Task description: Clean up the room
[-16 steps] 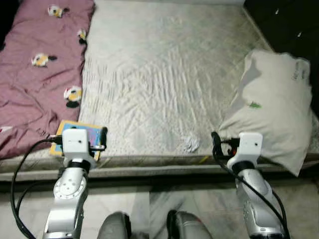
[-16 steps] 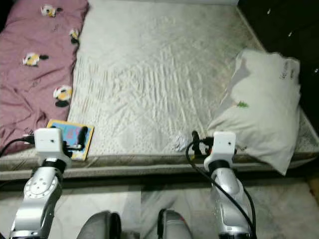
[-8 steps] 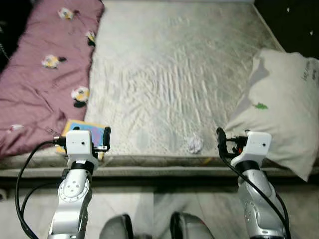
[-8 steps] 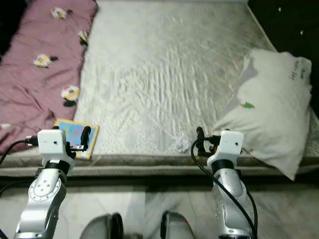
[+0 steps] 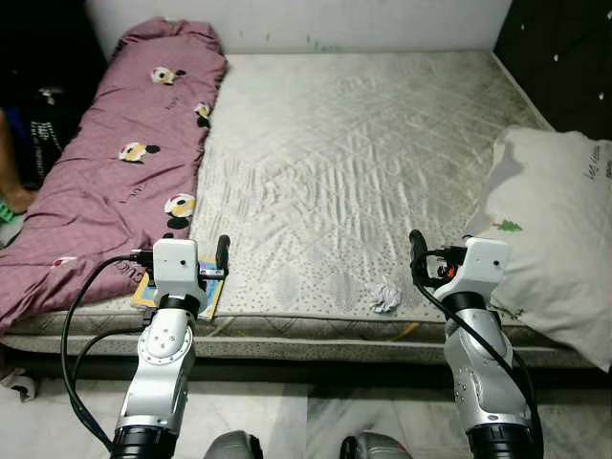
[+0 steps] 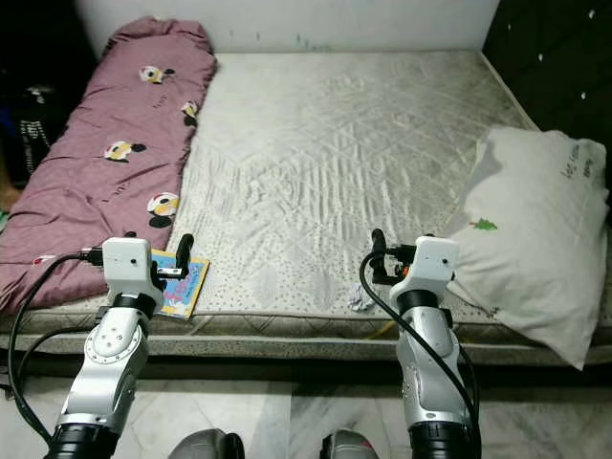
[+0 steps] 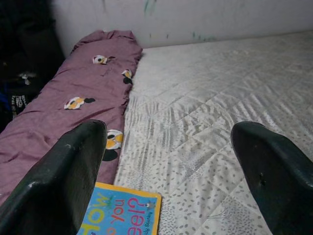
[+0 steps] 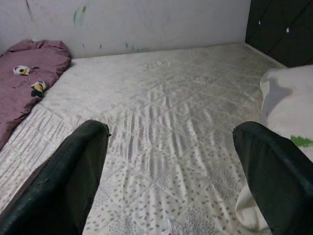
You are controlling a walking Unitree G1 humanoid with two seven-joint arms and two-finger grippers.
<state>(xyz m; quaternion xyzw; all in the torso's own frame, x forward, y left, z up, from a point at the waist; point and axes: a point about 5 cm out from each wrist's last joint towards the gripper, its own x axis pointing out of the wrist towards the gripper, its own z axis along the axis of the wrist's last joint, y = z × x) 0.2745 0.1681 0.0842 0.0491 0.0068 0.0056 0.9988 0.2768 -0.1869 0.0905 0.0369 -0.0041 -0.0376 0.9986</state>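
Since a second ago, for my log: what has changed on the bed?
Nothing on the bed moved; the camera pulled back and tilted up, bringing the wall into view. The left gripper and right gripper stay open and empty at the mattress edge. Book, crumpled paper, pillow and blanket lie as before.

Head cameras look down over the quilted grey mattress (image 5: 363,163); both wrist cameras face low along it, sharing its middle.

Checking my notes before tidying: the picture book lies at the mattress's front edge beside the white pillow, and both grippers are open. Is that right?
Not quite. The picture book lies beside the purple blanket, as the right eye view shows; the white pillow is on the opposite side. It is at the mattress front edge, and the left gripper and right gripper are open.
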